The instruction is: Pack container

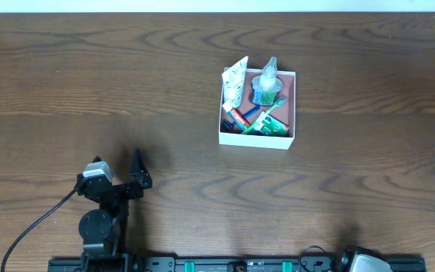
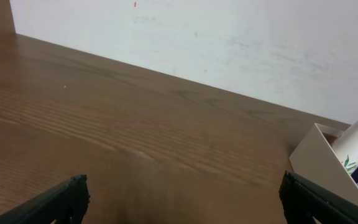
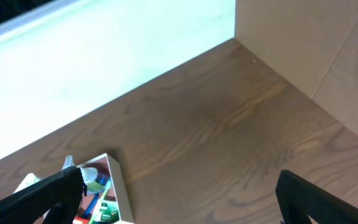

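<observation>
Mid-table, square white-walled, pink-lined container (image 1: pixel 254 140) sits full, w/ clear plastic bottle (image 1: pixel 266 81) & red-white toothpaste tube (image 1: pixel 236 115) inside. Left gripper (image 2: pixel 184 186) & right gripper (image 3: pixel 179 180) both wide, empty, left still, right moving. Packing prob. done.

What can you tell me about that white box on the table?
The box is square, shallow and open-topped, white outside and dusty pink inside, cardboard by its look. It sits flat on the wooden table, a little right of centre, holding a white tube, a clear bottle and more. Nothing else touches it.
</observation>
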You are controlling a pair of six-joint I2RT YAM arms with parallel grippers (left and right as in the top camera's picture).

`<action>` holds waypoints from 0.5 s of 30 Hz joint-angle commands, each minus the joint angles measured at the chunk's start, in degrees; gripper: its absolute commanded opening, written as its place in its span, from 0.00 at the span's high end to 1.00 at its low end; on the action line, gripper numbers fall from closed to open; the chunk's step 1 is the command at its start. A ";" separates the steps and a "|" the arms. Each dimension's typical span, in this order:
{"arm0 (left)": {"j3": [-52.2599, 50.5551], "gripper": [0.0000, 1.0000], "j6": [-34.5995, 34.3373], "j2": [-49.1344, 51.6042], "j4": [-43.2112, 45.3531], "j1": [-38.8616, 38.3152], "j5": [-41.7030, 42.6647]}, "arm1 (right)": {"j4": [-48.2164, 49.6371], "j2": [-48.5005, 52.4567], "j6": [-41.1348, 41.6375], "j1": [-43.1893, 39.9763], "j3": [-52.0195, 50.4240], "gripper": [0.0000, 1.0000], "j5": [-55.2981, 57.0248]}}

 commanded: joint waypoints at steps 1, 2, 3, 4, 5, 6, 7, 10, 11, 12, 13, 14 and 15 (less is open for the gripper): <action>-1.88 0.02 0.33 -0.35 -0.59 0.24 0.37 | -0.20 -4.66 0.79 0.55 -4.92 0.01 -0.02; -1.88 0.02 0.33 -0.35 -0.59 0.24 0.37 | -0.20 -6.51 0.79 0.55 -7.37 0.01 -0.02; -1.88 0.02 0.33 -0.35 -0.59 0.24 0.37 | -0.22 -8.07 0.79 0.55 -9.57 0.01 -0.02; -1.88 0.02 0.33 -0.35 -0.59 0.24 0.37 | -0.28 -9.84 0.79 0.55 -12.09 0.01 -0.02; -1.88 0.02 0.33 -0.35 -0.59 0.24 0.37 | -0.42 -11.82 0.79 0.55 -14.93 0.01 -0.02; -1.88 0.02 0.33 -0.35 -0.59 0.24 0.37 | -0.44 -13.27 0.79 0.55 -17.03 0.01 -0.02; -1.88 0.02 0.33 -0.35 -0.59 0.24 0.37 | -0.42 -14.62 0.79 0.55 -18.99 0.01 -0.02; -1.88 0.02 0.33 -0.35 -0.59 0.24 0.37 | -0.44 -18.88 0.79 0.59 -25.14 0.01 -0.02; -1.88 0.02 0.33 -0.35 -0.59 0.24 0.37 | -0.44 -20.13 0.79 0.68 -26.84 0.01 -0.02; -1.88 0.02 0.33 -0.35 -0.59 0.24 0.37 | -0.46 -21.75 0.79 0.79 -29.00 0.01 -0.02; -1.88 0.02 0.33 -0.35 -0.59 0.24 0.37 | -0.42 -22.95 0.79 0.94 -30.58 0.01 -0.02; -1.88 0.02 0.33 -0.35 -0.57 0.24 0.37 | -0.37 -24.57 0.79 1.18 -32.63 0.01 -0.02; -1.88 0.02 0.33 -0.35 -0.59 0.24 0.37 | -0.37 -25.73 0.79 1.38 -34.10 0.01 -0.02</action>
